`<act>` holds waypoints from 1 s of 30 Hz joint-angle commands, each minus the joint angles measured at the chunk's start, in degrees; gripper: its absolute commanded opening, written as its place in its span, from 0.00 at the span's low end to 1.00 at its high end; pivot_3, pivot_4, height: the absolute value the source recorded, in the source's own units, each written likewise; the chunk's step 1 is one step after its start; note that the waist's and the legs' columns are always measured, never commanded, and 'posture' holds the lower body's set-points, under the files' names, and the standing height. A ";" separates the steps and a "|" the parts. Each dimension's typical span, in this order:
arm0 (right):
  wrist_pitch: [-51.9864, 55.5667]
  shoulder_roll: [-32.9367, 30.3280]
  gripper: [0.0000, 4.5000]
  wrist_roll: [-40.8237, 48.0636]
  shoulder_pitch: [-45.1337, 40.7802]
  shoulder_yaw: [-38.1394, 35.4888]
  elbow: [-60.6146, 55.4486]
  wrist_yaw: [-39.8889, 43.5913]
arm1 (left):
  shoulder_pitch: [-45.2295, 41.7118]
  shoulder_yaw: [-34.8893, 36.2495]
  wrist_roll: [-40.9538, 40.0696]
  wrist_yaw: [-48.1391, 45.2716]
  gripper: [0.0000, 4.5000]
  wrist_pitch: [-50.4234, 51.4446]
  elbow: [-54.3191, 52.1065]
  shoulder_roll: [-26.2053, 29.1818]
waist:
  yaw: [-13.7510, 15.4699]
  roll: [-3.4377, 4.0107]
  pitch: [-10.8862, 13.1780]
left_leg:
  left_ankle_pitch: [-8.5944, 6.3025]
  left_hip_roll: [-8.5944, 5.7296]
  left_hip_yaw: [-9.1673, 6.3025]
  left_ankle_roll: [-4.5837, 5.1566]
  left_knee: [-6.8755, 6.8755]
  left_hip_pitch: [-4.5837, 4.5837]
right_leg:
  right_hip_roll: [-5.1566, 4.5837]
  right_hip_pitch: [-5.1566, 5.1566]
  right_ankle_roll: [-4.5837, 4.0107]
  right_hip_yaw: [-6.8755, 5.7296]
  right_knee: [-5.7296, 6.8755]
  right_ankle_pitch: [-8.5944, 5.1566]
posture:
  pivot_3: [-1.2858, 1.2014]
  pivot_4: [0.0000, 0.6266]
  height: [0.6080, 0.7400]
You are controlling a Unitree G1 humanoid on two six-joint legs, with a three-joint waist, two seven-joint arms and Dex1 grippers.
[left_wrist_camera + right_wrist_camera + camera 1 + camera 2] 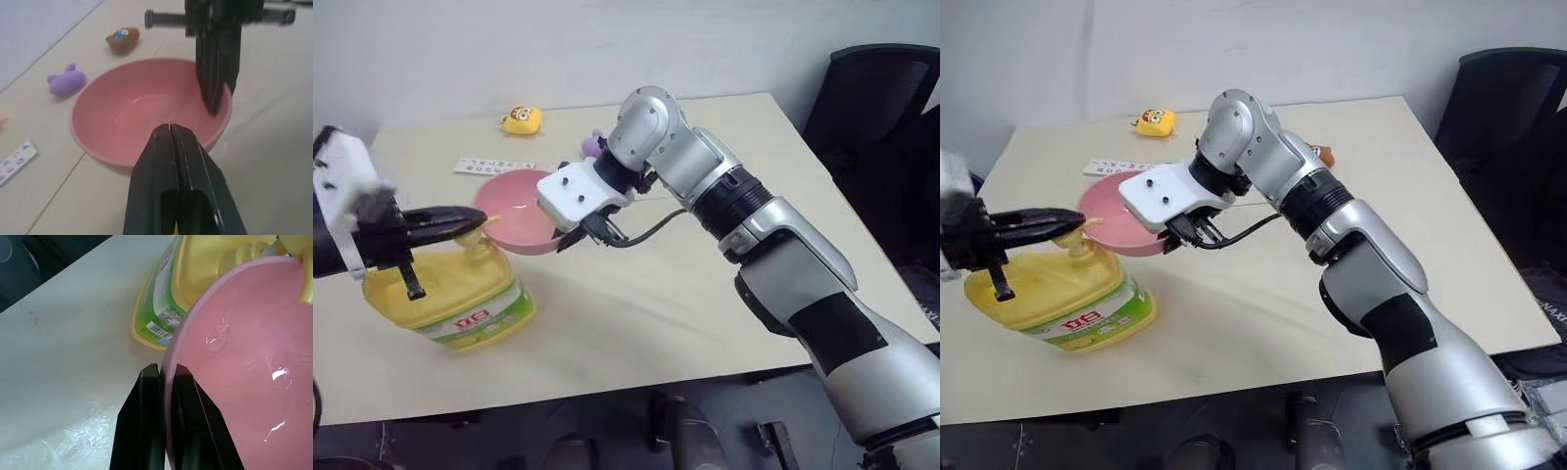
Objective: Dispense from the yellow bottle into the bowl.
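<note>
Right pincer [164, 382] clamps the bowl [514, 211] rim, holding it just beside the bottle [450, 294] spout; left pincer [460, 220], closed and empty, rests atop the pump, nearer arm to press

Glossy pink plastic bowl [146, 112]

Bare table [636, 313] lies open right of the yellow bottle [460, 299]; toys [522, 120] crowd behind the bowl [514, 211].
</note>
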 commanded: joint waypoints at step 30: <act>-2.06 -20.94 0.24 -16.65 41.57 -3.25 -28.74 -18.69 | 34.69 42.86 -12.97 -18.22 1.00 26.62 -25.90 -2.91 | 0.06 -0.36 0.18 | 0.20 -0.01 -0.08 -0.50 0.09 0.00 | 0.20 -0.14 -0.48 0.51 0.29 -0.18 | 0.52 0.24 1.00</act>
